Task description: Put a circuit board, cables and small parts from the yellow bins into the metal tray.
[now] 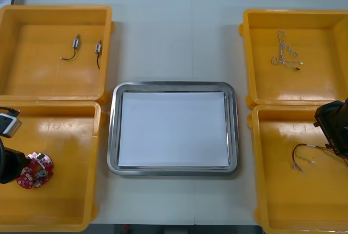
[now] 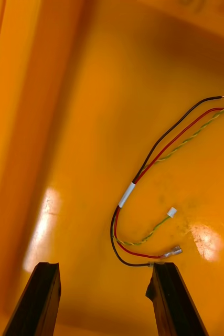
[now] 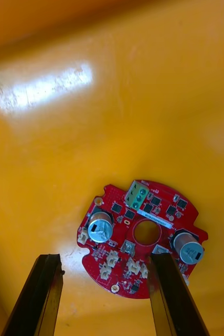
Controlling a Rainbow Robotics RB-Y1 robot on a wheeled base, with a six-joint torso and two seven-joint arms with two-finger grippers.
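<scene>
Both spread: circuit board (image 3: 140, 239) sits toward one finger of left end effector (image 3: 105, 257), cables (image 2: 126, 194) just past one fingertip of right end effector (image 2: 104, 265); closing could miss.

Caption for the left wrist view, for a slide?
Open left gripper poised over the round red circuit board in a yellow bin.

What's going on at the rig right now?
The left gripper, jaws open, hangs over the board in the near left bin. The right gripper, jaws open, hangs over the cable in the near right bin. Nothing is gripped yet, and the tray holds nothing.
</scene>
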